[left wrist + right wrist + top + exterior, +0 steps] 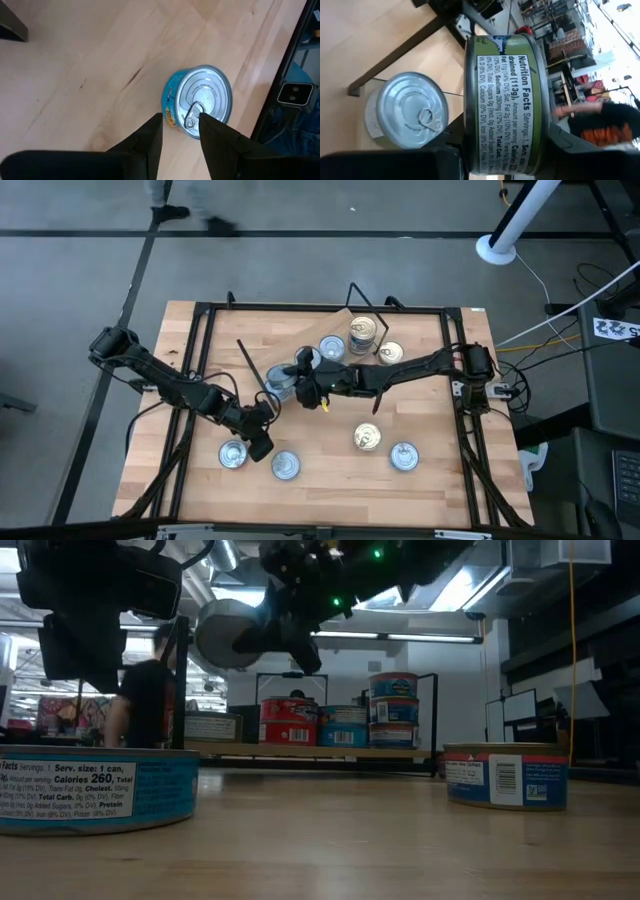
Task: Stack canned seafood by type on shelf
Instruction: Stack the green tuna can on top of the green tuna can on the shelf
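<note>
My right gripper (303,372) is shut on a green-labelled tin (502,100) and holds it in the air over the left part of the shelf (345,315), a light plank. A silver-lidded tin (412,112) stands on the shelf below it. More tins (345,725) stand on the plank, several of them stacked (393,710). My left gripper (258,442) is open near the table's near edge, between two silver-lidded tins (233,453) (285,465). In the left wrist view its fingertips (180,122) hover just short of a blue-labelled tin (200,102) standing on the table. My right gripper pinches the green-labelled tin between its two fingers, one finger (445,147) on each flat face, so the label wall (502,75) faces the wrist camera. The tin is turned on its edge and lifted clear (235,635) above the shelf.
Two more tins stand on the table's near right part, a gold-lidded one (367,438) and a silver-lidded one (403,456). A black frame (200,340) runs around the tabletop. A person (145,700) is in the room beyond the far edge.
</note>
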{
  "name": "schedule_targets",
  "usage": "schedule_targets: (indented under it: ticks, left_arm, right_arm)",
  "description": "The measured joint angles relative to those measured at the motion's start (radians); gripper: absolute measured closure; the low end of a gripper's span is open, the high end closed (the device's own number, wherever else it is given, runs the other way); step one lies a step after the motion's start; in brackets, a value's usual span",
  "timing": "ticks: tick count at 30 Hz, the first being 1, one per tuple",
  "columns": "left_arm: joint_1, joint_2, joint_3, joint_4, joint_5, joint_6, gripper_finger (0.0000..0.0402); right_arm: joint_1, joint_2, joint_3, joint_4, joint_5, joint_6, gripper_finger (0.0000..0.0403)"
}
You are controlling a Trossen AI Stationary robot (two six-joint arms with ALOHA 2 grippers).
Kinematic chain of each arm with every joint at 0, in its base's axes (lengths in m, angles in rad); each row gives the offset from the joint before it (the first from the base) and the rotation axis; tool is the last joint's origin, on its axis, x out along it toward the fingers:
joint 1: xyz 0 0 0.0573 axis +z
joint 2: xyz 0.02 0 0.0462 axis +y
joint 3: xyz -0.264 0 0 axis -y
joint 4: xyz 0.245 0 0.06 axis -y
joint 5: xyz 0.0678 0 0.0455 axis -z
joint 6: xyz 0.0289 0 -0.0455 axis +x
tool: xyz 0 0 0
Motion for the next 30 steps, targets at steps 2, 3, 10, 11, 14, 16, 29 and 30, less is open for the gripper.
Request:
schedule_targets:
  ticks: [2,3,10,11,14,16,29,30]
  left_arm:
    - [0.0,0.0,0.0,0.0,0.0,0.0,0.0281]
    - [0.0,0.0,0.0,0.0,-0.001,0.0,0.0281]
    - [0.0,0.0,0.0,0.0,-0.026,0.035,0.0281]
    - [0.0,0.0,0.0,-0.002,-0.029,0.046,0.0281]
    - [0.0,0.0,0.0,-0.024,-0.034,0.071,0.0281]
    - [0.0,0.0,0.0,-0.053,-0.037,0.071,0.0281]
    - [0.0,0.0,0.0,-0.331,-0.377,0.041,0.0281]
    - [0.001,0.0,0.0,-0.336,-0.407,0.04,0.0281]
  right_arm:
    - [0.0,0.0,-0.017,0.037,-0.001,-0.027,0.0269]
    - [0.0,0.0,-0.027,0.062,-0.002,-0.039,0.0269]
    - [-0.001,0.012,-0.064,0.139,-0.001,-0.045,0.0269]
    - [-0.002,0.019,-0.064,0.138,-0.001,-0.045,0.0269]
    - [-0.002,0.041,-0.065,0.159,0.003,-0.049,0.0269]
    - [-0.002,0.055,-0.065,0.192,0.006,-0.073,0.0269]
    - [-0.007,0.097,-0.064,0.232,0.025,-0.098,0.0269]
    - [-0.009,0.097,-0.064,0.233,0.025,-0.098,0.0269]
